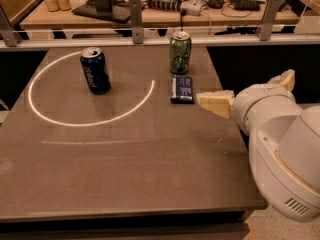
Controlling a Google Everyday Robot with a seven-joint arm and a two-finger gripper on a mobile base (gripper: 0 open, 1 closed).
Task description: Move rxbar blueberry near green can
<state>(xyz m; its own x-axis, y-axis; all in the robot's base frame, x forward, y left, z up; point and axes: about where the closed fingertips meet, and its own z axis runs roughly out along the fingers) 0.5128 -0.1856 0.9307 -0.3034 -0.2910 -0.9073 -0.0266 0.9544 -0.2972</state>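
Note:
The rxbar blueberry (182,88), a flat dark navy bar with pale label text, lies on the table just in front of the green can (180,52), close to its base. The green can stands upright near the table's far edge. My gripper (250,91) is to the right of the bar, over the table's right edge, open and empty. One pale finger (215,103) points left toward the bar, the other (286,78) sticks out to the upper right. The gripper touches nothing.
An upright dark blue soda can (95,70) stands at the far left inside a bright ring of light (75,121) on the dark table (125,169). A metal rail (150,31) runs behind the table, with a cluttered desk beyond it.

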